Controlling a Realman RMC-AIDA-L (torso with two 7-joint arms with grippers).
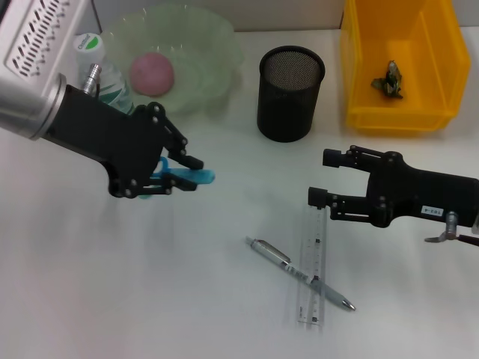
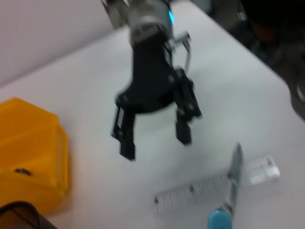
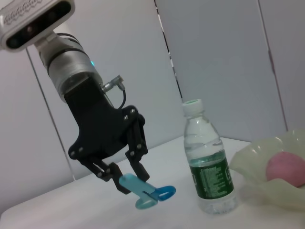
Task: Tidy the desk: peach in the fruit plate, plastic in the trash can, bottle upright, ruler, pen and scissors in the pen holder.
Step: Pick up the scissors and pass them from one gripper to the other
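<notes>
Right now I see my left gripper [image 1: 182,170] pinching the blue-handled scissors [image 1: 191,176], lifted off the bench [image 1: 112,284] in front of the upright bottle [image 1: 105,75] and the fruit plate [image 1: 217,45] with the peach [image 1: 152,73] in it. My right gripper [image 1: 320,178] hangs spread wide above the ruler [image 1: 313,280], which the pen [image 1: 299,274] crosses. Behind stand the pen holder [image 1: 290,93] and yellow trash can [image 1: 359,67].

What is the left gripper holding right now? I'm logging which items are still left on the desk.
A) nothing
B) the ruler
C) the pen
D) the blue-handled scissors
D: the left gripper is closed on the blue-handled scissors, lifted off the table, while the pen and ruler still lie crossed on the desk.
</notes>
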